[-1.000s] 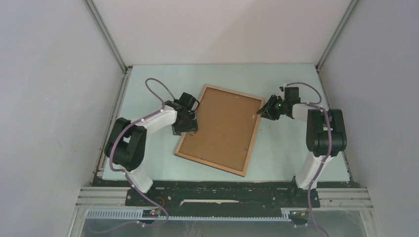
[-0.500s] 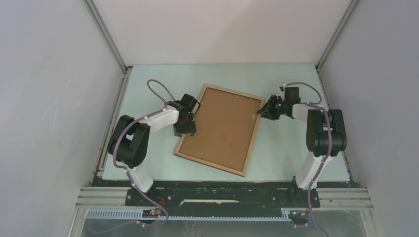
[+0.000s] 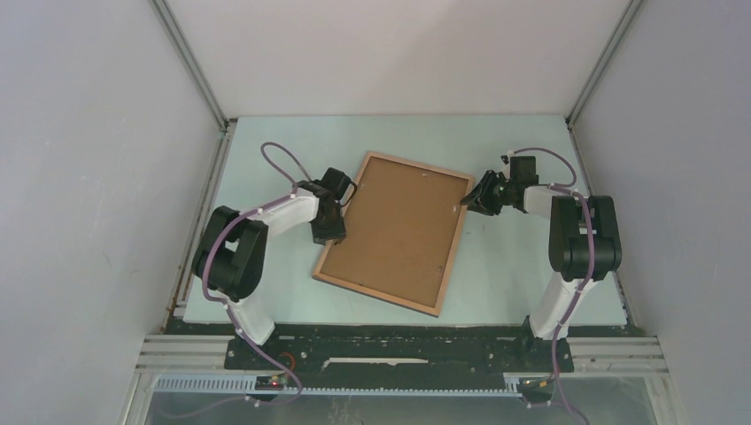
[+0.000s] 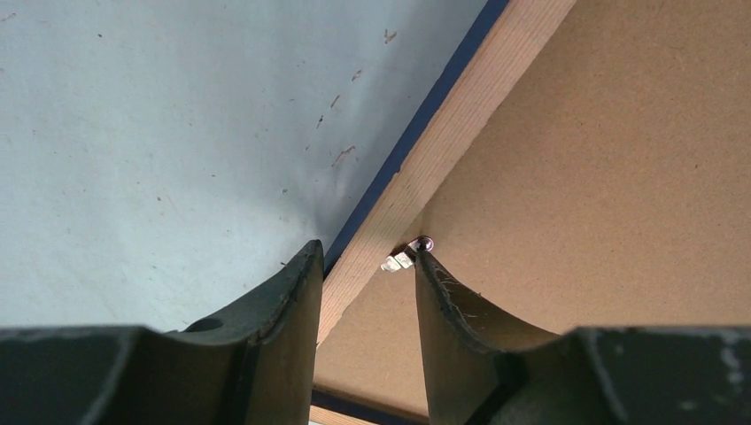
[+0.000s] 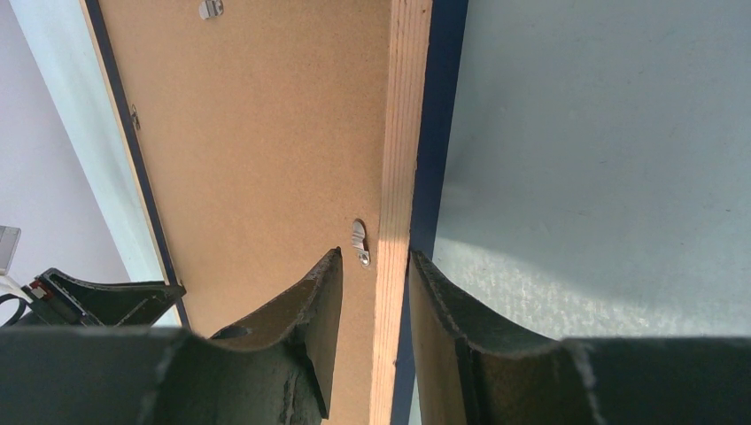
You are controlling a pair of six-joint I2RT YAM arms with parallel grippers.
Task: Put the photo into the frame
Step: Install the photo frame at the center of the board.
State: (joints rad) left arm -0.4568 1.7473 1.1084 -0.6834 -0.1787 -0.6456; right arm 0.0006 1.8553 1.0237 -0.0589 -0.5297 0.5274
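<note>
The frame (image 3: 452, 254) lies face-down on the table, its wood-brown rails up and a dark navy edge below. The plain brown backing board (image 3: 394, 230) fills it. The photo is hidden. My left gripper (image 3: 334, 232) is open astride the left rail (image 4: 416, 168). Its inner fingertip (image 4: 423, 258) touches a small metal turn tab (image 4: 398, 260). My right gripper (image 3: 468, 205) is open astride the right rail (image 5: 396, 177). Its outer finger (image 5: 429, 301) lies against the navy edge. Its inner finger (image 5: 323, 292) stands a gap off the rail, beside a metal tab (image 5: 359, 241).
The pale green table (image 3: 514, 283) is walled by white panels on three sides. Another metal tab (image 5: 209, 9) sits on the frame's far rail. The left arm's cable (image 3: 282, 159) loops above the table behind it.
My left gripper has shifted slightly left and down, and its fingers have closed partway. The frame and my right gripper have not moved.
</note>
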